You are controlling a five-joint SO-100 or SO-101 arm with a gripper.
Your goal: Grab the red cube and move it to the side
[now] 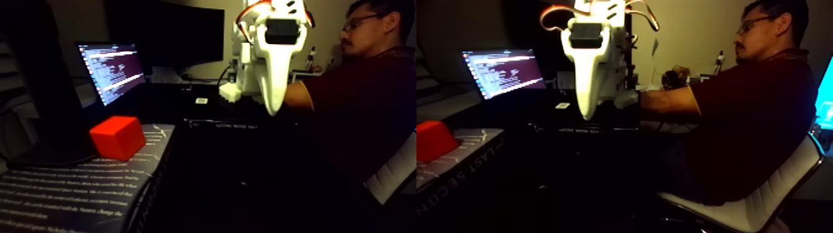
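Item, red cube (118, 137): I am seeing it sitting on a dark book (74, 192) at the left of the fixed view, well apart from my pincer (273, 108). Item, pincer: it is hanging high with nothing in it, and I cannot tell whether it is spread or pressed together. Risk: I am judging depth in dim light, so a descent could nudge the cube off the book's edge

Dim room, soft and grainy in both halves of fixed view. Glow from laptop screen (111, 69) and cyan sliver at right edge. Lower middle sinks into black shadow.
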